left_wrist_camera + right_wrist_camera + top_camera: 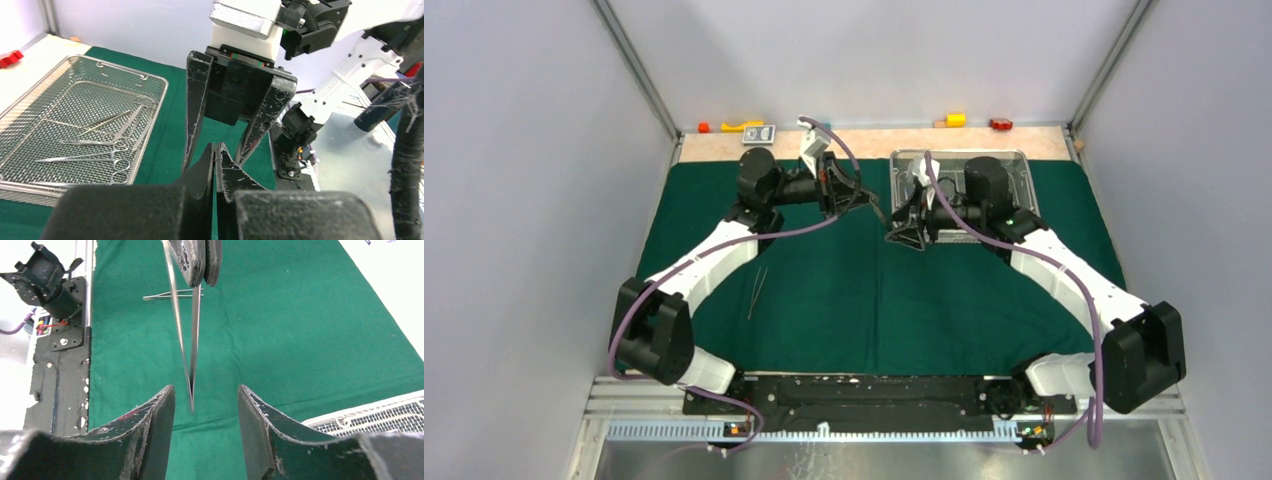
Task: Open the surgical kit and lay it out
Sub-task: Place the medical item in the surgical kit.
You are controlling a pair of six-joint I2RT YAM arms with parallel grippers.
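Both arms are bent inward over the middle of the cloth (844,300), nose to nose. The left gripper (200,265) is pinched on tweezers (192,340). The right gripper (205,390) is spread wide around their tip, not touching. The tray (1024,165) sits far right with instruments (100,145) inside.

Green cloth (874,300) flat; instruments (107,145) in tray (75,85); tweezers (195,340) aloft

Illumination: bright, even, diffuse, from overhead. Shadows: faint, soft-edged, on the large dark green cloth (854,300). Glare: pale sheen on the brushed metal front ledge (894,462). Focus: top view mildly soft; black plastic fingers (155,435) nearest the right wrist lens slightly blurred.
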